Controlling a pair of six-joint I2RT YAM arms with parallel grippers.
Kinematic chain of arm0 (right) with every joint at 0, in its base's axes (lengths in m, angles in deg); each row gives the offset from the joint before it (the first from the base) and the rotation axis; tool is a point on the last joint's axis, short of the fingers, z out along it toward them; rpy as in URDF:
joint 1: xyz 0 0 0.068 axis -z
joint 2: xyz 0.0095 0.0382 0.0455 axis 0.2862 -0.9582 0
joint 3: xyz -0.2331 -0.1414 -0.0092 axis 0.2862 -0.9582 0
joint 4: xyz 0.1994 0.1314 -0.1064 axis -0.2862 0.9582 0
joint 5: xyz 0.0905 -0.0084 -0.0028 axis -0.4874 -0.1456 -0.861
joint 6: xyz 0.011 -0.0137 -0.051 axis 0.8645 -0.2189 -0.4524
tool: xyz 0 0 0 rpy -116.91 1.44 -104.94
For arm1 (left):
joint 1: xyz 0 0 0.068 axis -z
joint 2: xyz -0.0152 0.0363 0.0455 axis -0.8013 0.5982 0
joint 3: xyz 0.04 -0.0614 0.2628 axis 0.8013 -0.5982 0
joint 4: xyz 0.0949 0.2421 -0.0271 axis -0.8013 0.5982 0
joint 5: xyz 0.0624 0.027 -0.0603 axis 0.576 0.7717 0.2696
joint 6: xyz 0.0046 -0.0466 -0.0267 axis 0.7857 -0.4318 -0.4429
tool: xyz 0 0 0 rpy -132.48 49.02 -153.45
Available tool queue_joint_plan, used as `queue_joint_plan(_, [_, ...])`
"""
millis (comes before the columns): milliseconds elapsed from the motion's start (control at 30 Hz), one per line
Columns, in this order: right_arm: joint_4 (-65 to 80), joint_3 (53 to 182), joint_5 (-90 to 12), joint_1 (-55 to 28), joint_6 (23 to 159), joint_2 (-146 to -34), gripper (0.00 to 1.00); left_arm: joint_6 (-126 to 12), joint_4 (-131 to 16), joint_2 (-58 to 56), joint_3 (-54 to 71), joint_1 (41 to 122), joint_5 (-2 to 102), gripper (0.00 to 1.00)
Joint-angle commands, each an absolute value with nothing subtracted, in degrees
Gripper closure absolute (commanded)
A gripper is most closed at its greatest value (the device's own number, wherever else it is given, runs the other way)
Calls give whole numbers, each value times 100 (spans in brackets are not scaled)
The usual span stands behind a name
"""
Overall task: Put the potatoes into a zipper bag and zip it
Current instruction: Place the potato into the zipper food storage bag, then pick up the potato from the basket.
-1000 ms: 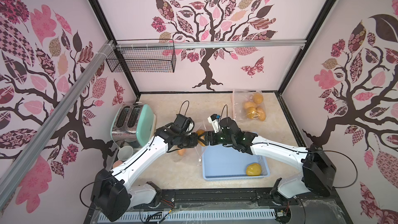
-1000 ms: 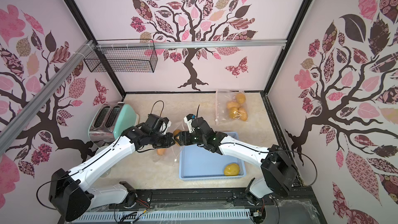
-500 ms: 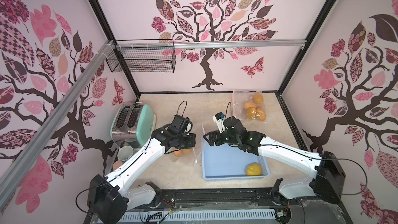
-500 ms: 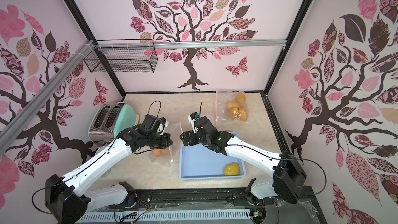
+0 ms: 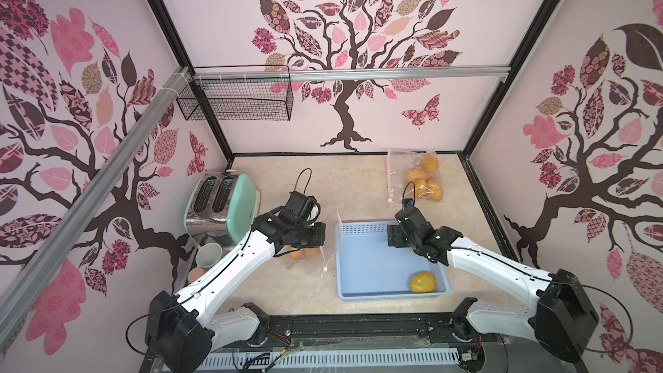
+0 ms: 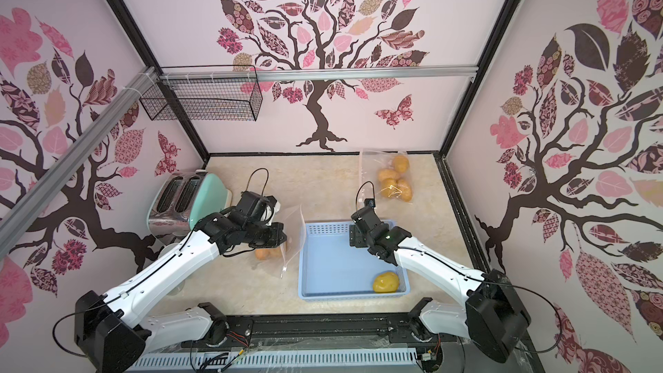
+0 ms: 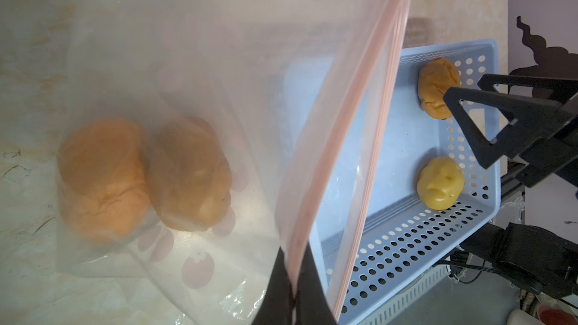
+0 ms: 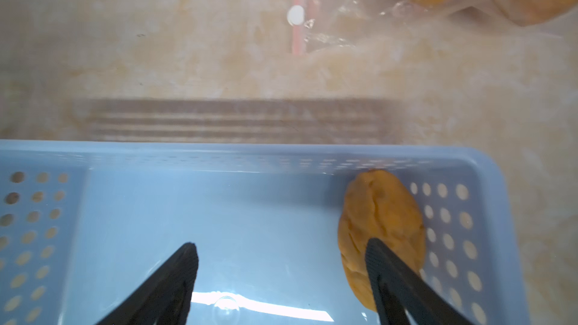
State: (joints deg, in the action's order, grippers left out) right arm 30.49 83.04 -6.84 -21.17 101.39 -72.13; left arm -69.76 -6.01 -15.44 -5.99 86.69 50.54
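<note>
Potatoes (image 7: 103, 179): two in zipper bag (image 7: 234, 42), two in blue basket (image 7: 406, 239).
My left gripper (image 7: 292, 276) clenched on bag rim; right gripper (image 8: 281, 245) spread wide over basket.

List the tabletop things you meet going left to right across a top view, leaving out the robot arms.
Mint-green two-slot toaster → clear plastic zipper bag with orange-brown potatoes inside → light-blue perforated plastic basket.

Eight potatoes (image 5: 423, 282) show: two in the basket (image 5: 391, 296), one yellow and one orange-brown; two in the left bag (image 7: 219, 57), just left of the basket; four in the far bag (image 5: 398, 163), behind the basket. One toaster (image 5: 229, 206) sits left of the basket; one wire rack (image 5: 236, 102) hangs behind and left of it.
</note>
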Motion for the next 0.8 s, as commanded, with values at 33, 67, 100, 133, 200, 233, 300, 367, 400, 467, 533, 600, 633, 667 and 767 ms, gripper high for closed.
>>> queue_joint_plan(33, [3254, 8043, 187, -2116, 10430, -7126, 14, -6867, -680, -1533, -708, 8693, 5066, 100])
queue_joint_plan(67, [3248, 8025, 271, -2112, 10489, -7134, 14, -6880, -697, -1524, -710, 8694, 5075, 100])
queue_joint_plan(100, [3257, 8014, 369, -2114, 10517, -7173, 14, -6877, -682, -1516, -710, 8694, 5077, 100])
queue_joint_plan(133, [3286, 8022, 456, -2113, 10522, -7226, 14, -6864, -673, -1511, -712, 8692, 5084, 100])
queue_joint_plan(200, [3323, 8022, 648, -2100, 10605, -7323, 14, -6852, -659, -1531, -734, 8699, 5077, 100])
queue_joint_plan(233, [3266, 7981, 659, -2094, 10597, -7371, 14, -6859, -675, -1536, -744, 8692, 5084, 100])
queue_joint_plan(300, [3157, 7935, 587, -2063, 10640, -7488, 14, -6892, -703, -1551, -769, 8692, 5093, 100])
queue_joint_plan(367, [3033, 7926, 388, -2059, 10665, -7675, 15, -6890, -689, -1536, -765, 8700, 5088, 100])
queue_joint_plan(400, [3013, 7944, 272, -2061, 10686, -7787, 15, -6879, -673, -1539, -767, 8693, 5088, 100])
queue_joint_plan(467, [2955, 7932, 216, -2058, 10740, -7949, 16, -6877, -637, -1537, -783, 8692, 5094, 100])
queue_joint_plan(533, [2856, 7899, 200, -2052, 10746, -8080, 17, -6876, -643, -1559, -814, 8693, 5104, 100])
queue_joint_plan(600, [2795, 7876, 166, -2048, 10716, -8198, 18, -6889, -664, -1568, -849, 8693, 5110, 100])
queue_joint_plan(633, [2758, 7874, 127, -2054, 10695, -8267, 19, -6901, -684, -1576, -866, 8692, 5106, 100])
queue_joint_plan(667, [2709, 7877, 62, -2046, 10670, -8328, 19, -6913, -697, -1572, -871, 8696, 5118, 100])
queue_joint_plan(767, [2648, 7975, -262, -2045, 10591, -8512, 21, -6920, -709, -1534, -866, 8696, 5104, 100])
